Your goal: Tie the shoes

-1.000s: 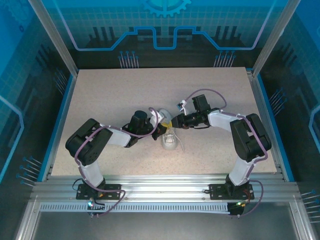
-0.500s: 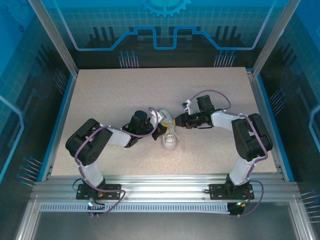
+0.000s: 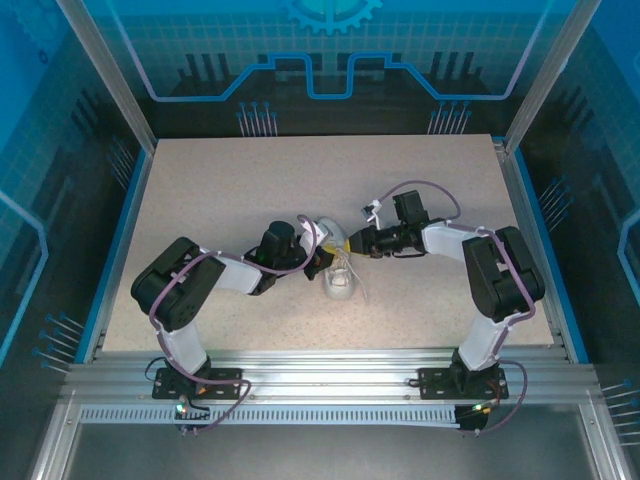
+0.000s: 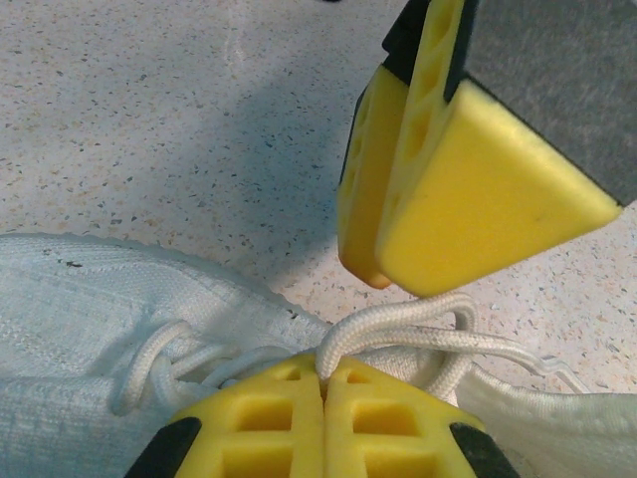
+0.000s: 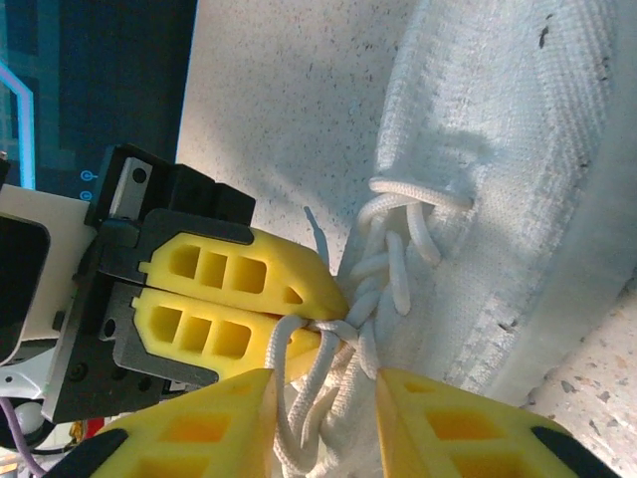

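Shifting slightly rightward since a second ago, the right gripper (image 5: 323, 398) is hovering partly open, with loose laces (image 5: 383, 269) hanging between its fingers. The left gripper (image 4: 323, 373) is pinching a lace loop (image 4: 398, 324) tight. The shoe (image 3: 338, 282) is lying near the middle of the table (image 3: 220, 190), between both grippers.

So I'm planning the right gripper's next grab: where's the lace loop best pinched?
Probably pinch the lace loop at its raised arch, just beyond the left gripper holding its base, coming from above: it arches up off the shoe there.
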`<state>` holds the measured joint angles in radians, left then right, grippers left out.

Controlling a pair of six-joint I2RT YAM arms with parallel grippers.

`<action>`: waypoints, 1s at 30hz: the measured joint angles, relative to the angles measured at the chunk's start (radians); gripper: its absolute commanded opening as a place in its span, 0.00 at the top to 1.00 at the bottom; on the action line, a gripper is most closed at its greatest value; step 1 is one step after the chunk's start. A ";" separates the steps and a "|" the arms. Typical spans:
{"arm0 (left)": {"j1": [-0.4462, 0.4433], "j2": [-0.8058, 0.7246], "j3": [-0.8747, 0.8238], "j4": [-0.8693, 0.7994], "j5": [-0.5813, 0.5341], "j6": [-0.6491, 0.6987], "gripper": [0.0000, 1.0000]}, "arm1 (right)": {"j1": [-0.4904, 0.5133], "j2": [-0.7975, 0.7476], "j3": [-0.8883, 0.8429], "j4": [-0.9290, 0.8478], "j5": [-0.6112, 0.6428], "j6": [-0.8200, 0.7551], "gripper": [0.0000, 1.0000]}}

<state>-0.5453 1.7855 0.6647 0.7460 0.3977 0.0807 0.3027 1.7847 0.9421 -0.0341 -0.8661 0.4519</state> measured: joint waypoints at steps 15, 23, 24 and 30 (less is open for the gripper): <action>0.000 0.000 0.000 0.000 0.000 0.000 1.00 | 0.023 0.044 0.010 -0.026 -0.031 -0.012 0.68; 0.000 0.000 0.000 -0.003 -0.002 0.000 1.00 | 0.032 0.048 0.023 -0.039 -0.021 -0.032 1.00; 0.000 0.000 0.000 -0.004 -0.002 0.000 1.00 | 0.032 0.046 0.023 -0.039 -0.016 -0.034 1.00; 0.000 0.000 0.002 -0.001 -0.001 0.001 1.00 | 0.032 -0.002 0.005 -0.035 0.038 -0.034 1.00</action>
<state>-0.5457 1.7855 0.6666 0.7452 0.3965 0.0814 0.3344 1.7828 0.9470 -0.0696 -0.8284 0.4183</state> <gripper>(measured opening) 0.040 0.041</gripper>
